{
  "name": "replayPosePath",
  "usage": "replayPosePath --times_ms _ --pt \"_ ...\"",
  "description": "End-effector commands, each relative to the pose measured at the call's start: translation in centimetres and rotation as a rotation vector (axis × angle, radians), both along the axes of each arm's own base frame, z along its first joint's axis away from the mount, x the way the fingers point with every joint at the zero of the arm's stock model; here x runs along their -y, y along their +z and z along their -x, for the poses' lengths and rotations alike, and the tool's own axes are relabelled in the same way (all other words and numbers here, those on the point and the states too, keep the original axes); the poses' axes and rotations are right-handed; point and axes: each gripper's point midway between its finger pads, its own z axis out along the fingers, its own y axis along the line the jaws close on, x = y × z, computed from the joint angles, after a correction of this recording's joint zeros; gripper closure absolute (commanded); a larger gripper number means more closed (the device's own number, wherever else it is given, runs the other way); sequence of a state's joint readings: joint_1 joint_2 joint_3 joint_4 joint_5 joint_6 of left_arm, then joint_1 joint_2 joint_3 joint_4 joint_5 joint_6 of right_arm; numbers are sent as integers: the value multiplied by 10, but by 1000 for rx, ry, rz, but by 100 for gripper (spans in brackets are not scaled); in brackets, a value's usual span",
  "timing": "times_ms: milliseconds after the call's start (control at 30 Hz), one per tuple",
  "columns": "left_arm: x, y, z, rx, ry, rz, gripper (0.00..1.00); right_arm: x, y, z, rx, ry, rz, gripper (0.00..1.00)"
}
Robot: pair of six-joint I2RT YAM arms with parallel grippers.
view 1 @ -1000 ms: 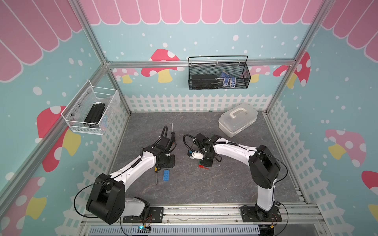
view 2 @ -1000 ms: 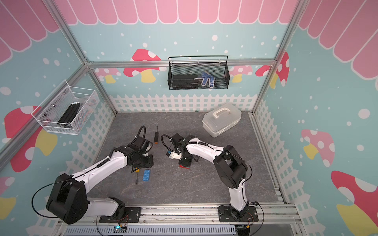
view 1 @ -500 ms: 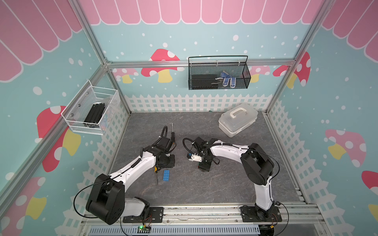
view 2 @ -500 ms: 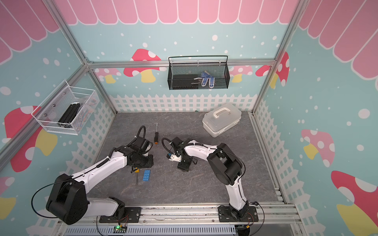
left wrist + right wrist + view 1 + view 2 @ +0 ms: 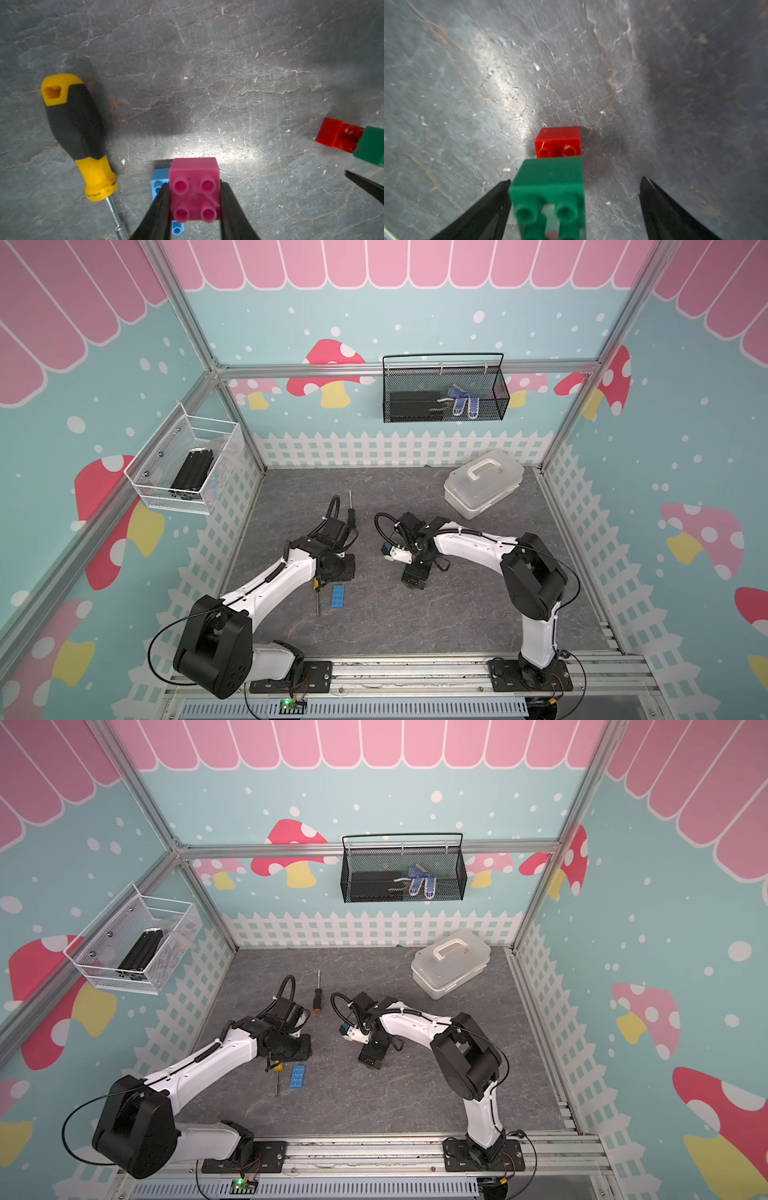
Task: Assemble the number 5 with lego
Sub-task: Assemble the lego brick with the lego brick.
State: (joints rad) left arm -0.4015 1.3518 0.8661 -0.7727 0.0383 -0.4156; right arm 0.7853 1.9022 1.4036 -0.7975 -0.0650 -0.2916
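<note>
Left tool (image 5: pixel 195 185) clamps the pink brick (image 5: pixel 194 172); right tool (image 5: pixel 575 179) stands wide open around the green brick (image 5: pixel 548 176).

Yellow-handled screwdriver (image 5: pixel 76 133) on grey table (image 5: pixel 415 614); lidded plastic box (image 5: pixel 482 485) far right; black basket (image 5: pixel 444 406) on far wall.

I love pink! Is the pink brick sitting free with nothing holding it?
No, the pink brick is pinched between the two black fingers of the left gripper.
</note>
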Motion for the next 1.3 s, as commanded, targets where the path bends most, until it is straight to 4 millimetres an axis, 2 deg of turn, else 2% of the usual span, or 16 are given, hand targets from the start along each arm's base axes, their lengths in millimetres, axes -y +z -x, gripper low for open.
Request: replayPosePath --times_ms 0,233,433,567,700,733,800,833,867,1033,1267 --pt "2 8 -3 21 -2 9 73 -1 25 -1 36 -13 -49 1" --pt "6 18 -8 36 -3 24 73 14 61 -2 118 -87 -66 2" --pt "36 36 -19 71 -64 32 72 38 87 -4 149 -329 -49 6" --pt "58 43 -28 81 -98 35 72 49 89 2 113 -508 -45 18" --pt "80 48 -37 94 -129 30 72 57 89 7 96 -651 -69 47" --pt "87 49 -39 96 -136 33 72 60 90 6 95 -687 -71 66" --pt "100 52 -43 104 -159 30 72 56 89 7 60 -736 -94 89" --pt "106 53 -44 106 -167 26 73 53 89 8 36 -762 -109 97" --pt "111 53 -45 105 -173 26 73 49 87 10 10 -771 -124 100" --pt "131 53 -47 108 -195 18 73 37 68 13 -77 -883 -157 100" --pt "143 48 -40 106 -207 -8 73 18 53 18 -190 -982 -280 100"
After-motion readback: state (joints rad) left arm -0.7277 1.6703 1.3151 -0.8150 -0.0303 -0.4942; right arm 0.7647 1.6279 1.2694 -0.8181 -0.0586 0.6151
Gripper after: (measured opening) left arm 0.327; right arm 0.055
